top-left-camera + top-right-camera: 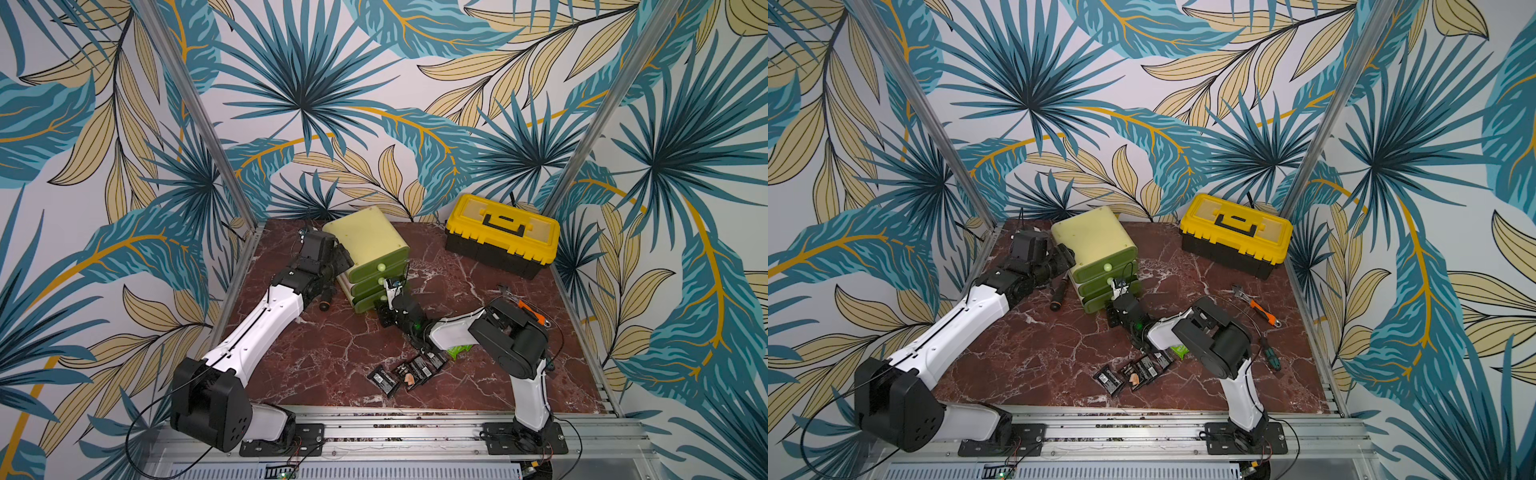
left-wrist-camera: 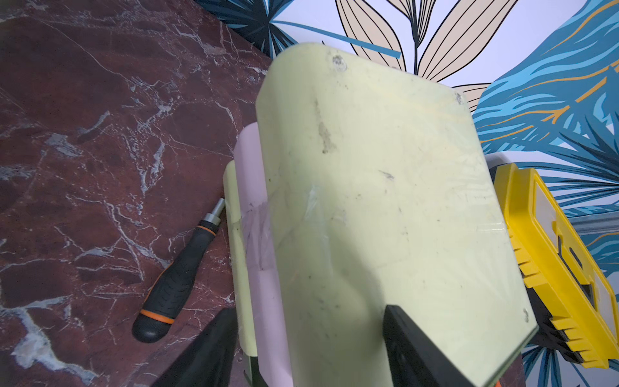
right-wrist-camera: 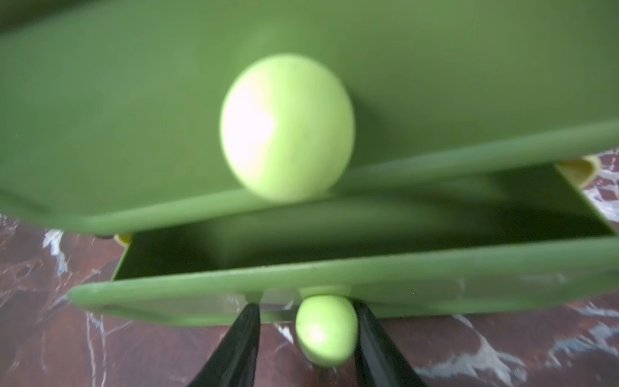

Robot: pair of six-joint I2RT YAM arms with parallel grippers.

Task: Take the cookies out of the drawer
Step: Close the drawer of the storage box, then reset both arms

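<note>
The bottom drawer is standing pulled partway out of the pale cabinet, and bare table is lying open at 5 o'clock of it. The right pincer is being held half-wide around the drawer's knob: one finger is touching it, and a gap is showing at the other. The left pincer is being held wide astride the cabinet's top edge; whether it is clamping cannot be told. The cookies are lying out on the table at 6 o'clock, near the front edge, well apart from the drawer. A green packet is being half hidden by the right arm. The drawer's inside is being lost in shadow and blur. A screwdriver is lying just beside the cabinet at 8 o'clock, a yellow toolbox at 2 o'clock. Red marble is being ringed by leaf-printed walls.
</note>
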